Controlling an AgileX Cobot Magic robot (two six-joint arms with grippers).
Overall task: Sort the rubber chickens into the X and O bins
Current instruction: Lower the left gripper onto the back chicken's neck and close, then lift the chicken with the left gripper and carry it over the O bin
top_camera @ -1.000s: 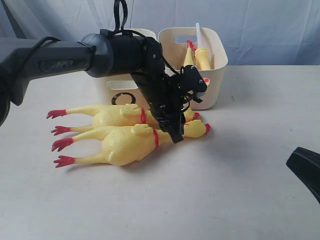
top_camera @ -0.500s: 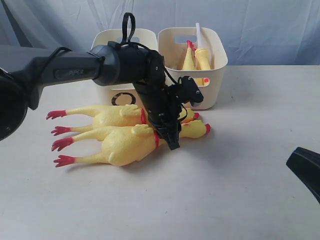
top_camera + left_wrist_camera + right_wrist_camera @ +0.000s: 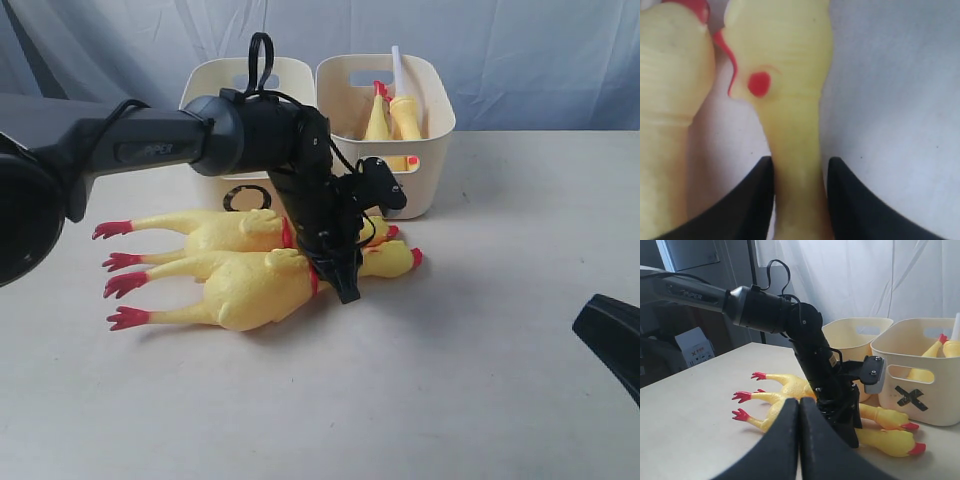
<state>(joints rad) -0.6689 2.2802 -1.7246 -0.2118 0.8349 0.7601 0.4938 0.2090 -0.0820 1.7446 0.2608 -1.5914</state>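
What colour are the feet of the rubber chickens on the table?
Bright red feet on yellow chickens; the exterior view shows them best.

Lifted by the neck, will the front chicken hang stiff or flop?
Probably droops: the front chicken has its fat body well away from where the left gripper straddles its neck. Likely light; it looks like hollow moulded rubber. The smooth neck might slip between the fingers.

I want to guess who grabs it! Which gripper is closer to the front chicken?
Left. The left gripper is down at the front chicken's neck, a finger on each side. The right gripper is shut, far off to the right.
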